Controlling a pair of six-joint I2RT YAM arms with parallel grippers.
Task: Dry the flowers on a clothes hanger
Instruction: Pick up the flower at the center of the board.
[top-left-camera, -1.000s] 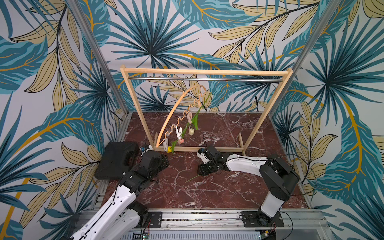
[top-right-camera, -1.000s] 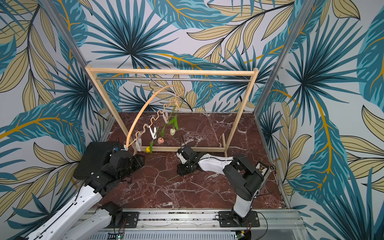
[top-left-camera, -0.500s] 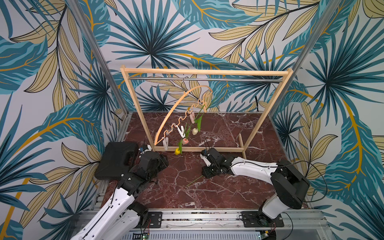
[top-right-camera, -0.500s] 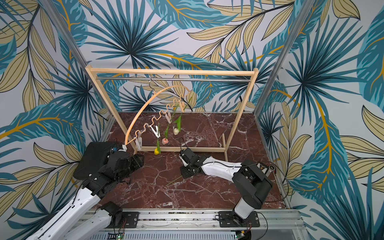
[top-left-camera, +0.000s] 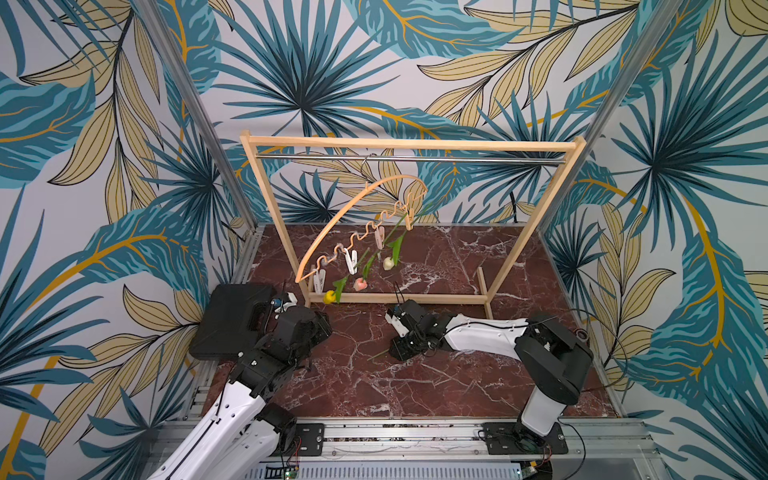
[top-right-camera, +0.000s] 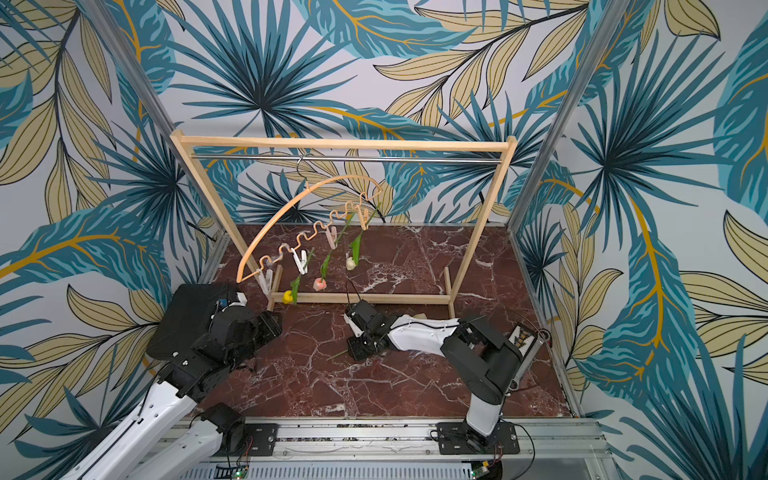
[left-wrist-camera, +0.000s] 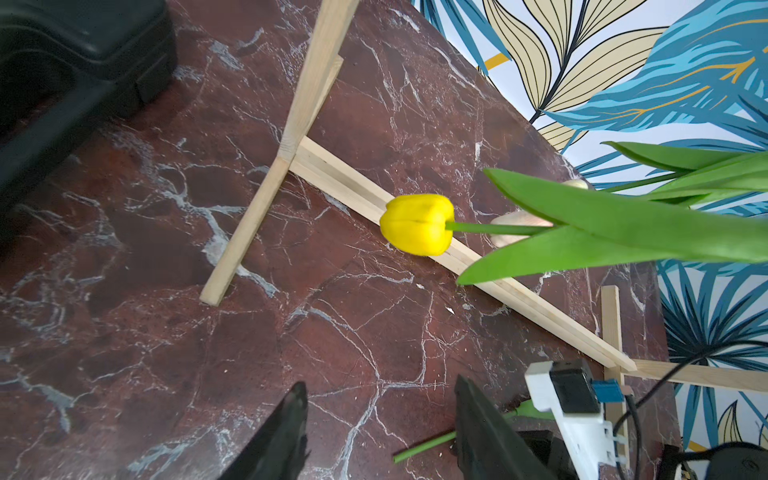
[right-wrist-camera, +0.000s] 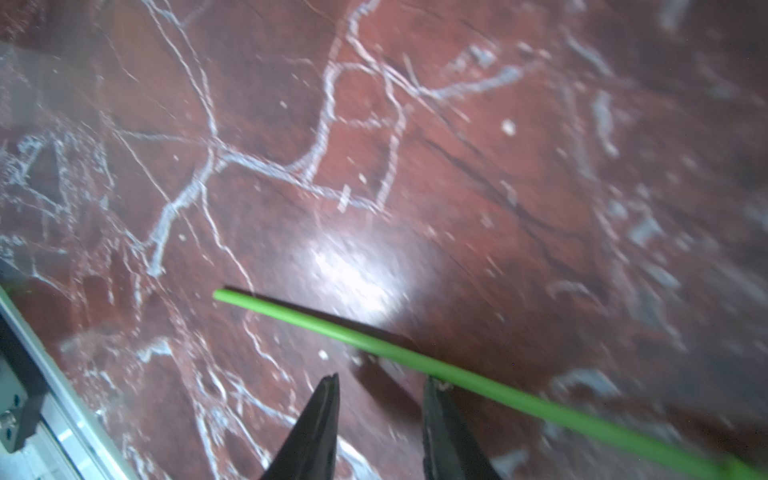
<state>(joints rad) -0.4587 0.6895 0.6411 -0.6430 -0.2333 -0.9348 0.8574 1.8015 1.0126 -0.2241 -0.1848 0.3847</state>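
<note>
The right end effector (right-wrist-camera: 381, 378) is pictured low over the table (top-left-camera: 374, 395), above the last loose stem (right-wrist-camera: 332, 338). Its jaws are seen partly apart, with the green stem lying against one fingertip and not yet pinched. The left end effector (left-wrist-camera: 380, 382) is held open and empty near the rack's foot, close to the hanging yellow tulip (left-wrist-camera: 417, 224).

Three of the four flowers (top-right-camera: 319, 284) are already pegged head-down on the clothes hanger (top-left-camera: 368, 190): the yellow one lowest, a pink tulip (top-left-camera: 360, 284) next, a cream-white tulip (top-left-camera: 388, 263) highest. The hanger is hooked on the metal rod (top-left-camera: 457, 158) of a wooden rack (top-left-camera: 411, 144) and hangs tilted, its low end toward the left arm. One clothespin (top-left-camera: 319, 282) at that end is left unused — the task is judged about three-quarters done, with one pick-up and one pegging outstanding. The fourth flower's head cannot be made out.

The table is finished in dark red marble veined with white; a black case (top-left-camera: 232, 320) is set beside the left arm. The cell is enclosed by leaf-print wallpaper (top-left-camera: 299, 83) — blue and tan — and framed with aluminium posts.
</note>
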